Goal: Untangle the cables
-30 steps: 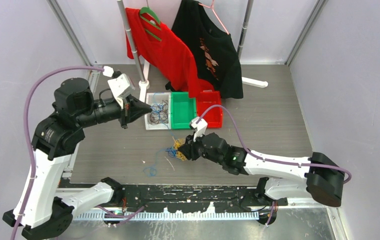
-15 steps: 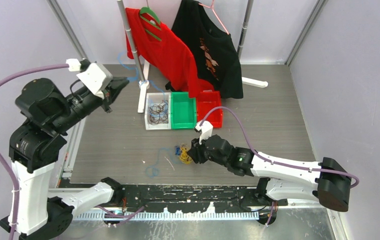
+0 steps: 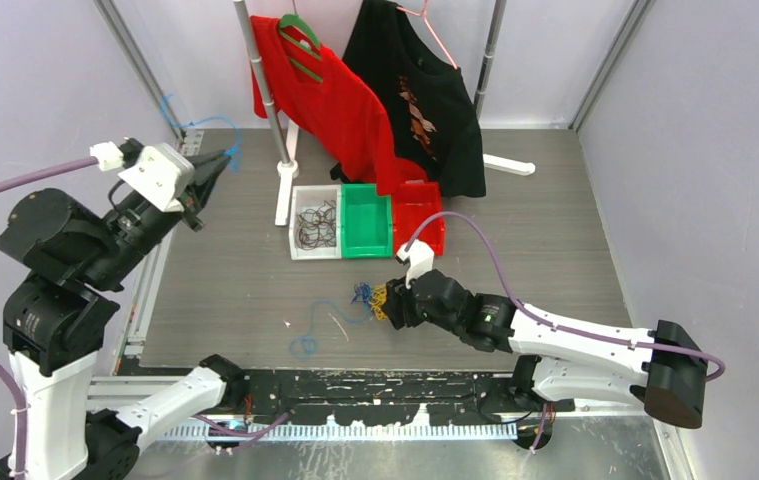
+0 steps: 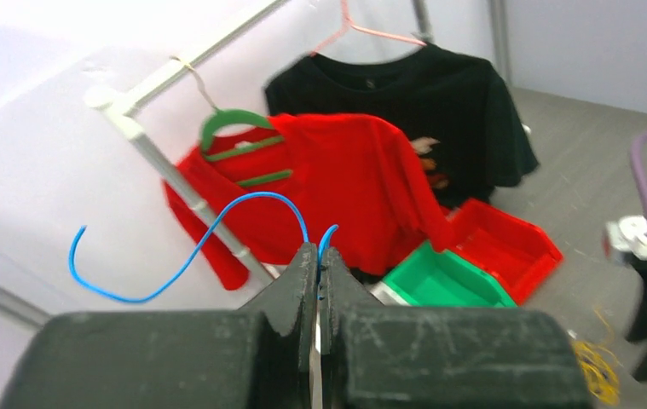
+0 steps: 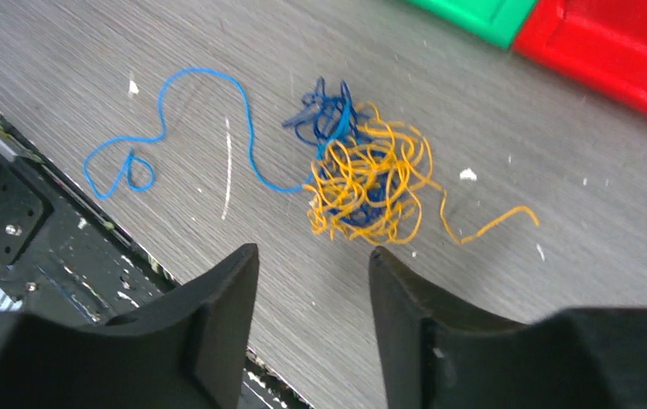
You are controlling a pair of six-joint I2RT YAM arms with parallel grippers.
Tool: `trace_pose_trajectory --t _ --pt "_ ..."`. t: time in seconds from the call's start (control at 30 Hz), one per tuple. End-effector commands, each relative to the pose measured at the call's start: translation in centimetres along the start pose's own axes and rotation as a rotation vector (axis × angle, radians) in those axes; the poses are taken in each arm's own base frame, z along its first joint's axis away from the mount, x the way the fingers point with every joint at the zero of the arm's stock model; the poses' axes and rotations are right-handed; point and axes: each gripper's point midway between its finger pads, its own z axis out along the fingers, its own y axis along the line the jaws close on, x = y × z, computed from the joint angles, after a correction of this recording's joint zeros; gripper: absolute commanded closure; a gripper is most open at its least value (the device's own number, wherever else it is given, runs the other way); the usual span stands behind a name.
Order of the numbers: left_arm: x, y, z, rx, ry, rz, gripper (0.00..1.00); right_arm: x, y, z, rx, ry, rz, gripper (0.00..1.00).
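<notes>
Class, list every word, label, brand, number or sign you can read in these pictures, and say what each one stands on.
None can be read.
The print on the black T-shirt is too small and blurred to tell whether it holds any letters.

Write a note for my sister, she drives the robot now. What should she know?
Left pincer: shut on one blue cable, lifted high by the clothes rack.
Right pincer: open, just over the yellow and blue clump on the table.
Done: several dark cables lie in the white bin; one blue strand trails out from the clump.
To do: probably drop the held cable in a bin, then pull the clump apart.
</notes>
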Motion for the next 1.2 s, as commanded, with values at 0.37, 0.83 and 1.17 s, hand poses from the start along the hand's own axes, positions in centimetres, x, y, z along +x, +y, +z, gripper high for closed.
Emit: trace_pose_trajectory --t 0.37,0.83,1.17 --pt "9.4 -12.8 0.3 0.504 0.213 -0.347 1.00 -19.7 10.9 -4.9 -0.352 -0.498 -0.136 0.30" --pt "14.1 -14.6 7.4 0.530 0.323 -0.467 1.00 -19.3 2.7 -0.4 -0.017 -0.431 -0.095 0.36" --pt "18.4 -14.7 15.9 0.517 0.398 -0.454 1.00 -18.2 -7.3 -1.4 0.238 -0.450 0.046 0.35"
